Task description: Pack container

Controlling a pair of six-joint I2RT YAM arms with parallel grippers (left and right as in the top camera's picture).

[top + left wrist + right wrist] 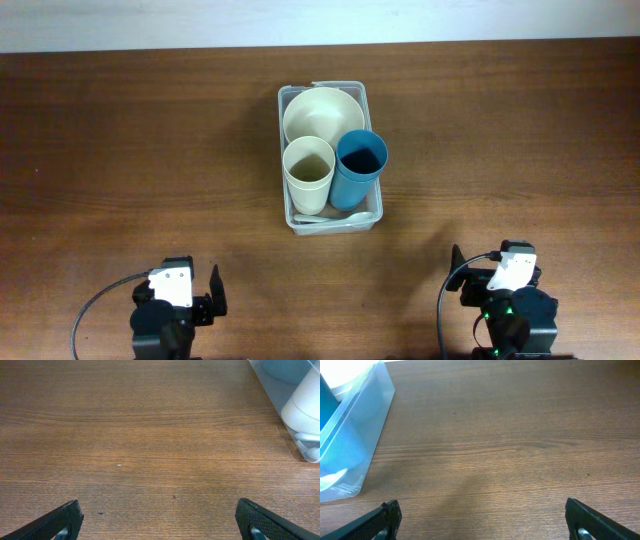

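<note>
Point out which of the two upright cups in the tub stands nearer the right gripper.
The blue cup, on the right side of the container. The cream cup stands beside it on the left, farther from the right gripper.

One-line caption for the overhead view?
Clear container holding cream bowl, cream cup and blue cup; left gripper and right gripper open, away from it.

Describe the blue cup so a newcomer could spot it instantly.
A clear container sits centred on the table. At its near end, before a cream bowl, stand two cups. The blue cup, right of the cream cup, is the only blue item.
</note>
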